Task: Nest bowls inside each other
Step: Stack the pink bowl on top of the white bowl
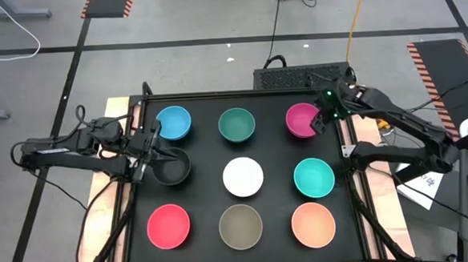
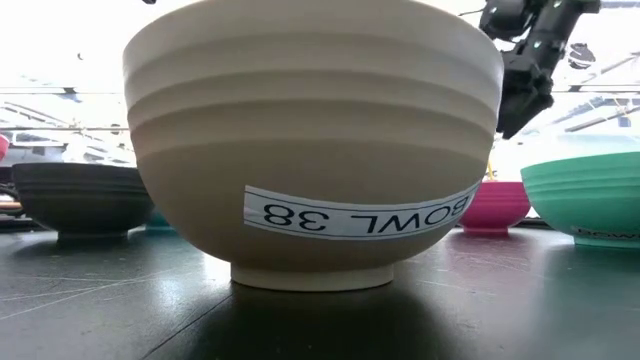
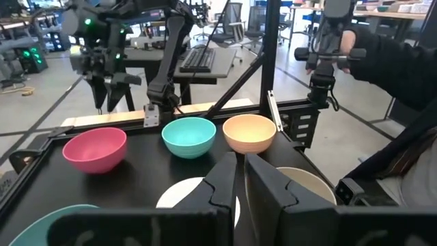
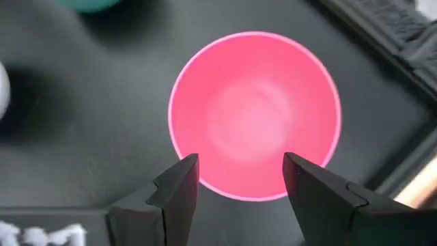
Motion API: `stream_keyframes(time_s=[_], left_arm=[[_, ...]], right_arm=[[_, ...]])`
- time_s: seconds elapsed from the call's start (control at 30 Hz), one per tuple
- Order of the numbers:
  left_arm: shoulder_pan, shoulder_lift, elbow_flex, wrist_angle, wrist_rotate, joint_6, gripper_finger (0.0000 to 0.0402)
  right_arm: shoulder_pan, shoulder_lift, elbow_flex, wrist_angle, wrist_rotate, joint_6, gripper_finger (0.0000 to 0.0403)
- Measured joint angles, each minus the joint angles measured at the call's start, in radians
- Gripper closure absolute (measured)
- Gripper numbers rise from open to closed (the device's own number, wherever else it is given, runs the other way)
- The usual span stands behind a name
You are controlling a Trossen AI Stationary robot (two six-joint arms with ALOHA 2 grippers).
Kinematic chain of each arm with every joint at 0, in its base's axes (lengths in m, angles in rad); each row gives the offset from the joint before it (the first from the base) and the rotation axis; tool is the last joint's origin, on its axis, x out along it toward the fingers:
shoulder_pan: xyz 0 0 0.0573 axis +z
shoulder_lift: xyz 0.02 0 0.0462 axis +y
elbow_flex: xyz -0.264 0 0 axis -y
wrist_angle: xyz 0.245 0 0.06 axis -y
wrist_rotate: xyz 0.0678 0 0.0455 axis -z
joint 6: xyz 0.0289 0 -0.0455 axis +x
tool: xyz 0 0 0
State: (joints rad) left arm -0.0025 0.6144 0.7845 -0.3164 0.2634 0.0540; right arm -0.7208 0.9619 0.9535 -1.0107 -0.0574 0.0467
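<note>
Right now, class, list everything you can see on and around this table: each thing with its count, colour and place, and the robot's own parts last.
Bowls: nine, in a three-by-three grid on the table.
Back row: light blue bowl, dark green bowl, magenta bowl.
Middle row: black bowl, white bowl, teal bowl.
Front row: red-pink bowl, olive-grey bowl, peach-orange bowl.
Table: one, black top.
Left gripper: nearly shut, at the black bowl's rim.
Right gripper: open, above the magenta bowl.
</note>
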Motion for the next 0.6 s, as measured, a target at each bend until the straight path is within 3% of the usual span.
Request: stream_keyframes(time_s=[0.23, 0.6], left_arm=[[0.000, 0.000, 0.000, 0.000, 0.000, -0.004, 0.0366], [0.000, 0.000, 0.000, -0.001, -0.001, -0.006, 0.0366]], right_arm=[[0.000, 0.103, 0.000, 0.022, -0.049, -0.110, 0.0199], [0.008, 0.143, 0.074, 0.021, -0.128, -0.164, 0.0199]])
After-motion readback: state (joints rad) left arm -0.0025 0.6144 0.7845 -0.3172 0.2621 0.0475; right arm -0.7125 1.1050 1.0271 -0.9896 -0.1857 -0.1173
